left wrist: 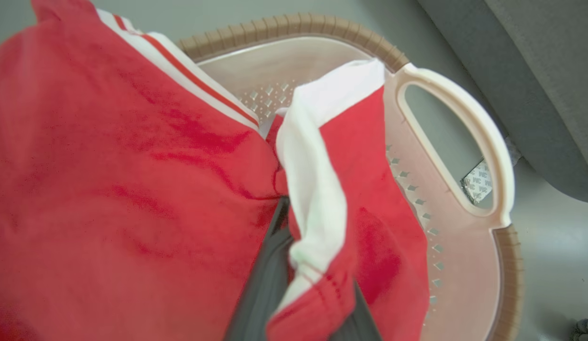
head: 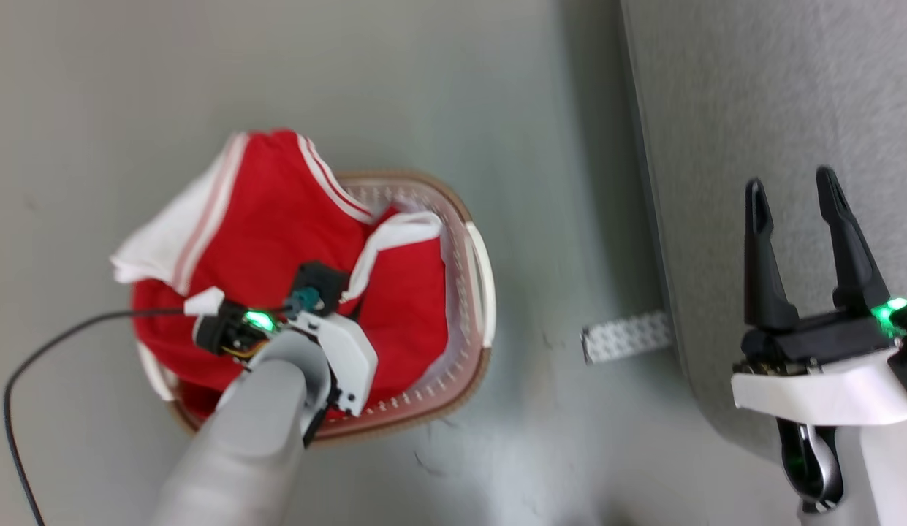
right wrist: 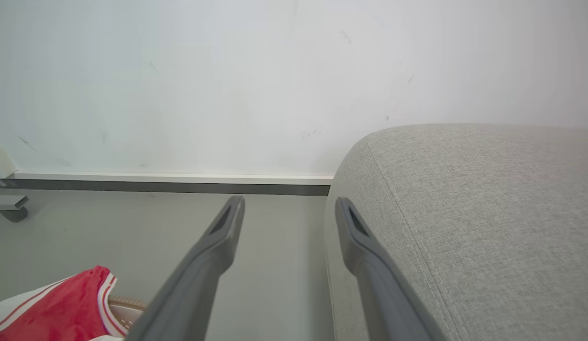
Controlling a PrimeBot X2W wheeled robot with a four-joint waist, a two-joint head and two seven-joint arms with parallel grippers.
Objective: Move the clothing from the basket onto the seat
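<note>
Smooth grey floor [head: 424,88] holds oval perforated basket [head: 485,285] of soft red clothing [head: 278,219].

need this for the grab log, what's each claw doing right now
Left claw: closed, pinching the clothing in the basket.
Right claw: open, holding nothing.

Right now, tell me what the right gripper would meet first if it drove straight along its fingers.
Probably the seat: its rounded edge lies right beside one finger of the open right gripper. If it just clears, next is the baseboard; depth is unclear.
</note>
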